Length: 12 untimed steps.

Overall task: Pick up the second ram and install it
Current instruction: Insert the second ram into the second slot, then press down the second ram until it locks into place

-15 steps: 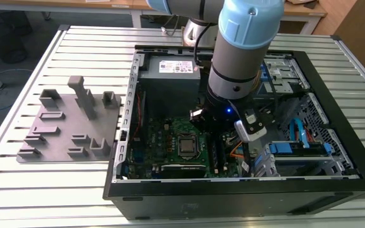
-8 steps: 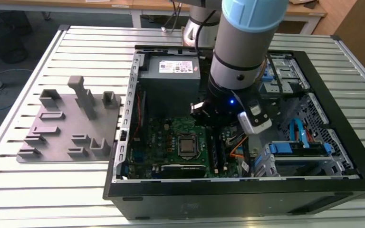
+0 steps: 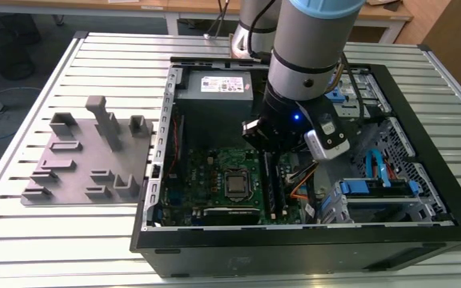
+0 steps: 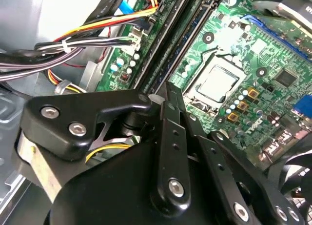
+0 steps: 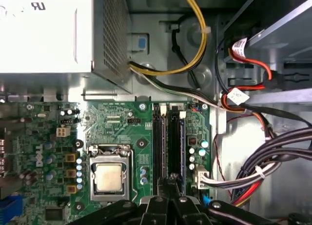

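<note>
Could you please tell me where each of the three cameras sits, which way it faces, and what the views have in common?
Exterior view: off the arm, above the slatted table, looking down on the open computer case and grey tray; the arm reaches into the case.
First wrist view: on the arm, looking straight down at the green circuit board; the pincer shows at the memory slots.
Second wrist view: on the arm, looking slantwise along the pincer's black linkage.
All three share the silver processor chip.

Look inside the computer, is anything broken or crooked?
Nothing stands out. The gripper sits over the memory slots on the motherboard; the processor lies square in its socket, and the cables stay bundled beside the board.
</note>
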Tool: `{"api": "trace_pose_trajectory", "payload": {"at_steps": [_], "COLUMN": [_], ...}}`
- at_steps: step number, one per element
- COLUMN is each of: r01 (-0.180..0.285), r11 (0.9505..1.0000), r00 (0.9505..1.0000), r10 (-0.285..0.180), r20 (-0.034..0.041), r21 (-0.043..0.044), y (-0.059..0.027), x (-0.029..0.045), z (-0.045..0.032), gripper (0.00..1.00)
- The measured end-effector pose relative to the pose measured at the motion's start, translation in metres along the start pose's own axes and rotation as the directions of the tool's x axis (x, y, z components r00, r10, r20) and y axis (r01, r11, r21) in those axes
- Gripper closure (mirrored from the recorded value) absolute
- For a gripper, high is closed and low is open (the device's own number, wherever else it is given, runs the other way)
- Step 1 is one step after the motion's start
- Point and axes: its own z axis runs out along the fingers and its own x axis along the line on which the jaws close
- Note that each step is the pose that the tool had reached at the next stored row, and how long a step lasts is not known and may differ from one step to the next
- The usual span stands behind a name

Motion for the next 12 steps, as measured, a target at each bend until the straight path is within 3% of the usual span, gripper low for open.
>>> {"api": "trace_pose_trajectory", "payload": {"at_steps": [12], "r01": [0.000], "r11": [1.0000], "r00": [1.0000], "r10": [0.000], "r20": [0.0000], "r21": [0.0000], "y": [0.0000], "x": [0.0000], "z": [-0.0001], "gripper": [0.89]}}
